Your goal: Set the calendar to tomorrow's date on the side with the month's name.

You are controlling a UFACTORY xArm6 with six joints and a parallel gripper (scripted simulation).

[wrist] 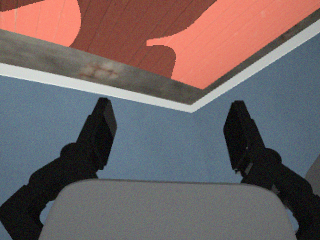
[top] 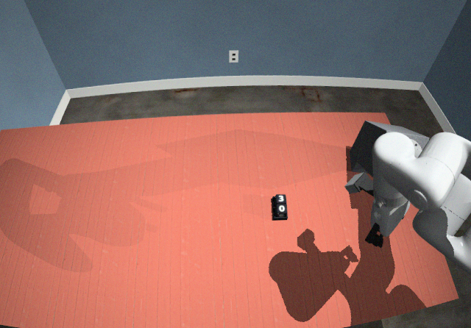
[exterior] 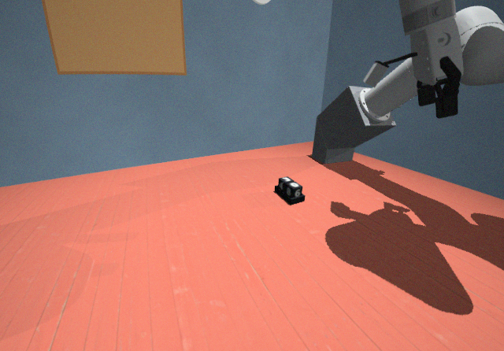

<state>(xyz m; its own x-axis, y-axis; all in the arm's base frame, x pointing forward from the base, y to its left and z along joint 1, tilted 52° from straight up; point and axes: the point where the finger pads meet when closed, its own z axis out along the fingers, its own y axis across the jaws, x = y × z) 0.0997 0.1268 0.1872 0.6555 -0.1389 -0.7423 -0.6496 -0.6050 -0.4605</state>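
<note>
Two black cubes sit side by side in a small black tray (top: 280, 218) (exterior: 297, 200) that lies on the table. In the top view, the farther cube (top: 280, 198) (exterior: 284, 181) shows a white 3 on top and the nearer cube (top: 281, 208) (exterior: 295, 188) a white 0. In the exterior view the nearer cube has what looks like a 6 on its end face; the other side digits are too small to read surely. The month's name is not readable. My gripper (top: 374, 236) (exterior: 436, 102) (wrist: 170, 113) is open and empty, high up and well to the right of the tray.
The red plank table (top: 171, 221) (exterior: 162, 266) carries the tray. The arm's grey base (top: 361, 145) (exterior: 335, 123) stands at its far right. Dark shadows of the arm fall on the table near the tray. Blue walls stand behind.
</note>
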